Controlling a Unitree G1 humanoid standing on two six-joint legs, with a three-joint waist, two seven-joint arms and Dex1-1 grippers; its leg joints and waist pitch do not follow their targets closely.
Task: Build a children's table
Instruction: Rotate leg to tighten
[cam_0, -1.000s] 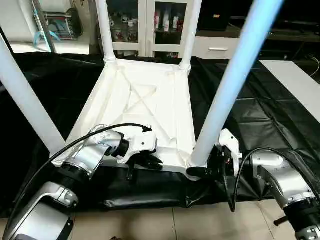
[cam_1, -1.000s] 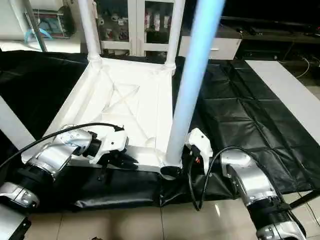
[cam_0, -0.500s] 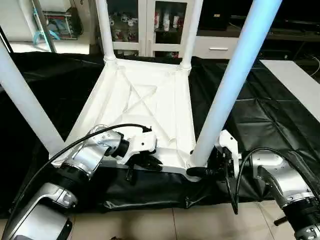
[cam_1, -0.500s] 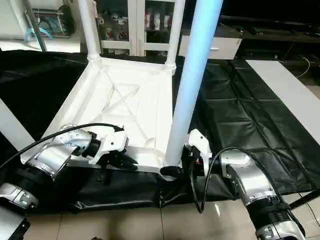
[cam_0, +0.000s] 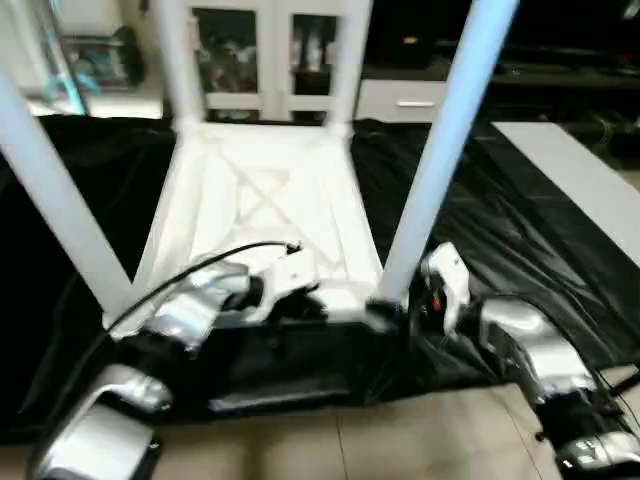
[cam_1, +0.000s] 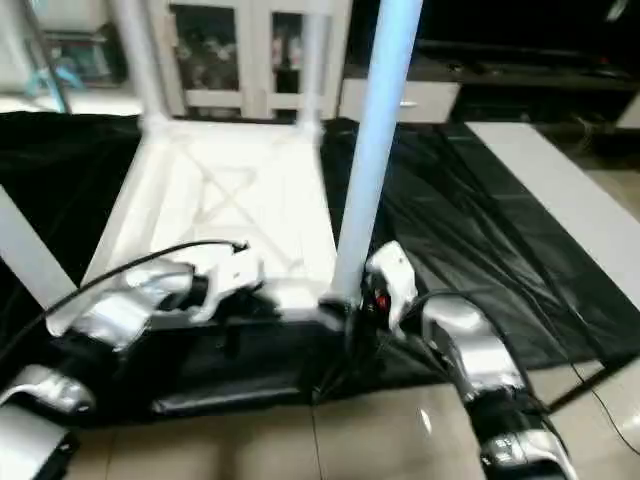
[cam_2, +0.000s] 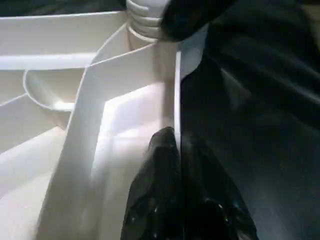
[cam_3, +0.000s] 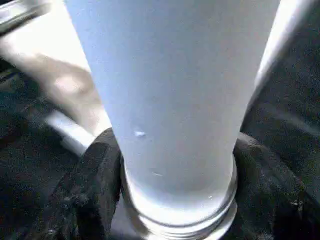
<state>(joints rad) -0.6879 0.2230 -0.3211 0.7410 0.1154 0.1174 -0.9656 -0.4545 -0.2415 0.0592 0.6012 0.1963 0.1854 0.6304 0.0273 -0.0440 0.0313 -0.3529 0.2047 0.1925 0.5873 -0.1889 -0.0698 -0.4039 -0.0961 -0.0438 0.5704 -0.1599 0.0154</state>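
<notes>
The children's table lies upside down on the black cloth, its white tabletop (cam_0: 260, 200) showing the X-ribbed underside. Four white legs stand in the corner sockets: two far ones (cam_0: 172, 60) (cam_0: 348, 60), the near left one (cam_0: 55, 200) and the near right one (cam_0: 430, 180). My left gripper (cam_0: 300, 312) is shut on the tabletop's near rim (cam_2: 177, 90), one black finger (cam_2: 160, 165) on each side. My right gripper (cam_0: 395, 310) is at the foot of the near right leg (cam_3: 170, 100), its fingers (cam_3: 95, 185) pressed against both sides just above the socket.
The black-draped work table (cam_0: 480, 230) ends just before my forearms, with tiled floor (cam_0: 400, 440) below. A white cabinet with glass doors (cam_0: 260, 50) stands behind. A white slab (cam_0: 580, 170) lies at the far right. A black cable (cam_0: 200, 265) arches over my left wrist.
The head camera has shifted, moving the whole picture. The near right leg seems to stand slightly more upright. Both grippers keep their places on rim and leg.
</notes>
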